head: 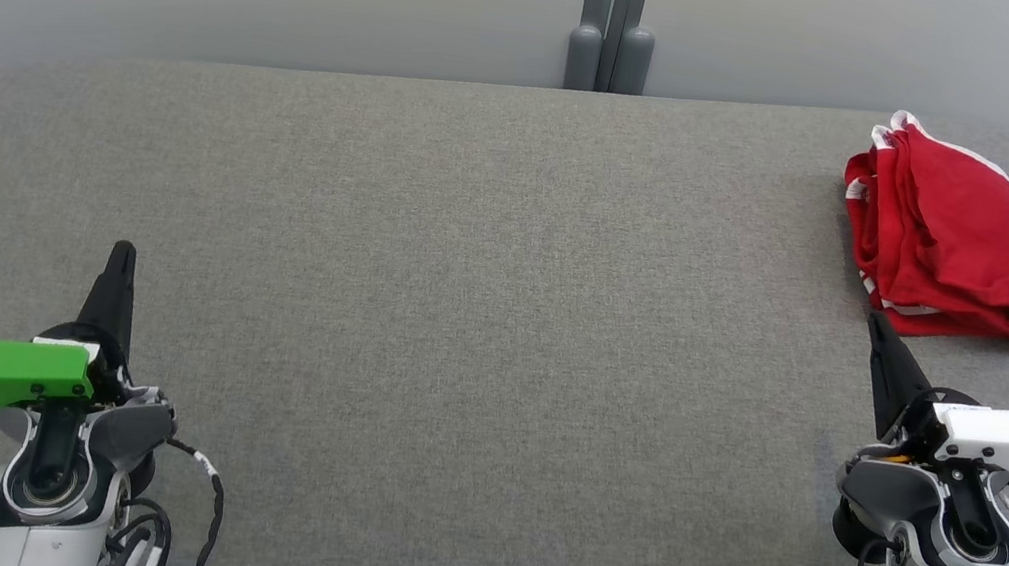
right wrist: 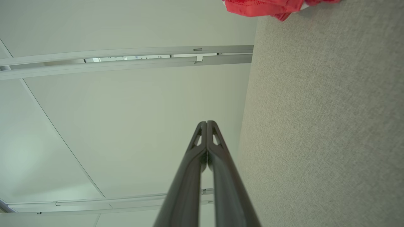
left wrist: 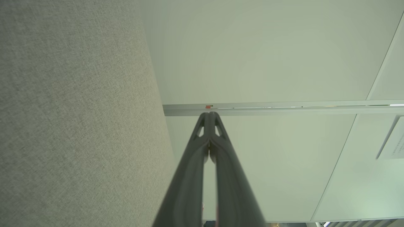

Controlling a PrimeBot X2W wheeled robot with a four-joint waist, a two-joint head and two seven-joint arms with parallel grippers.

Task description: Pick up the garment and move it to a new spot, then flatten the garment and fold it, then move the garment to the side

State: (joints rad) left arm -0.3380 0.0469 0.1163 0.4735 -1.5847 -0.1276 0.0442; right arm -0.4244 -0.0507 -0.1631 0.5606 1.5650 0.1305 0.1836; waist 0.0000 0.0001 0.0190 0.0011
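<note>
Down at the lower left of the head view, the left gripper (head: 122, 255) is hovering over the grey fabric surface (head: 485, 280) with its two dark fingers pressing tip to tip. At the lower right the right gripper (head: 876, 328) is pinched together too, gripping nothing, and both arms are getting cut off by the bottom edge. Just beyond that right tip, upper right, the red garment (head: 961, 244) is lying folded in a rumpled stack, its black-and-white lettering half tucked away and unreadable, while farther back a grey post (head: 612, 17) is running out of the top of the frame.
</note>
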